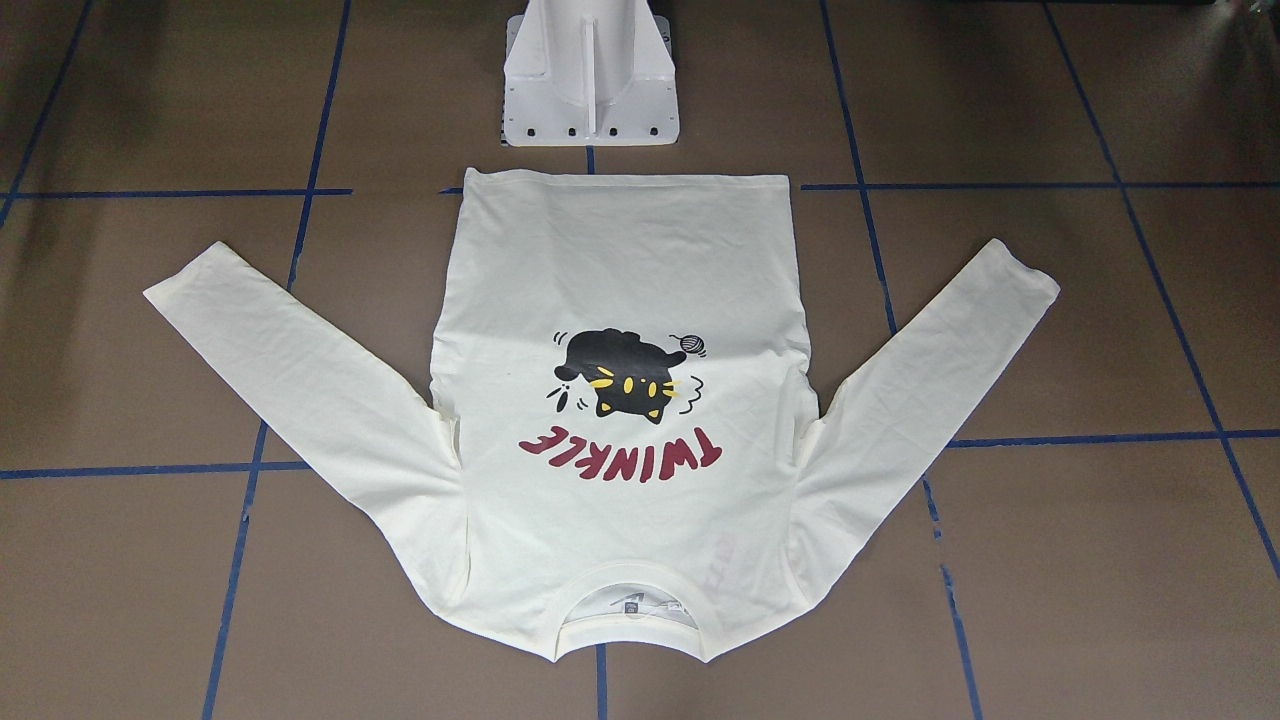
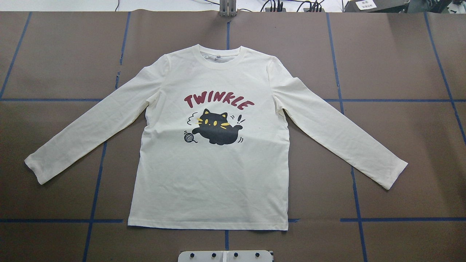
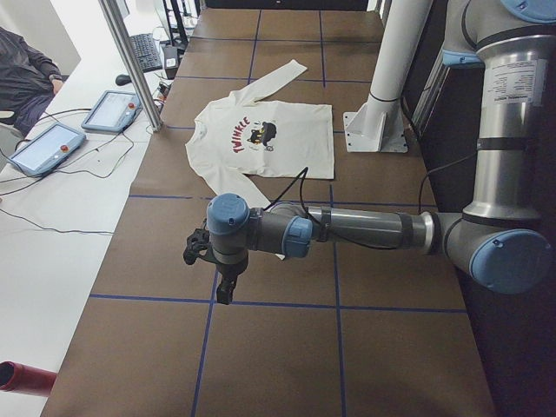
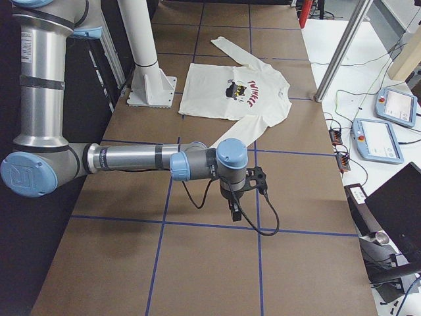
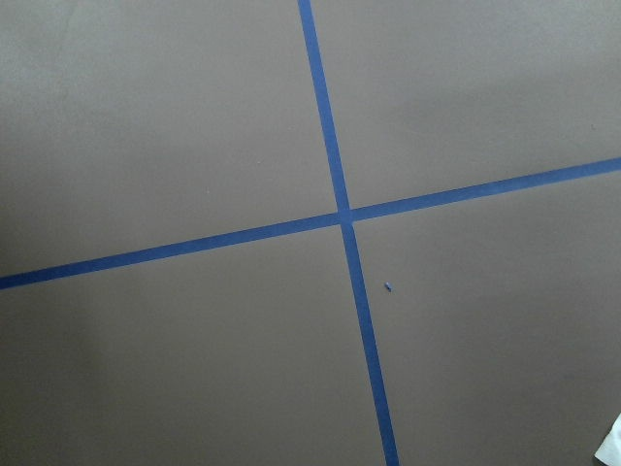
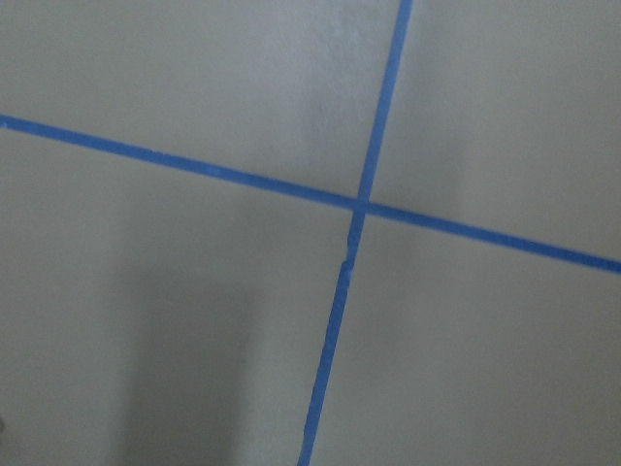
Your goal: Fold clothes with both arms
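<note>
The cream-white long-sleeved T-shirt (image 2: 211, 174) lies flat on the brown table, print side up, with both sleeves spread out and down. The black cat and "TWINKLE" lettering show on its chest (image 1: 620, 260). The collar points away from the robot's base. It also shows in the side views (image 3: 287, 143) (image 4: 210, 92). My left gripper (image 3: 224, 291) hangs over bare table well off the shirt's left sleeve. My right gripper (image 4: 235, 212) hangs over bare table beyond the right sleeve. Neither holds anything that I can see. I cannot tell whether they are open or shut. Both wrist views show table and blue tape, the left one also a bit of the shirt.
The white metal pedestal base (image 1: 590, 90) stands just behind the shirt's hem. Blue tape lines (image 2: 94, 182) grid the table. Teach pendants (image 3: 109, 109) (image 4: 378, 138) and cables lie on the white bench beyond the far edge. A seated person (image 3: 22, 74) is there.
</note>
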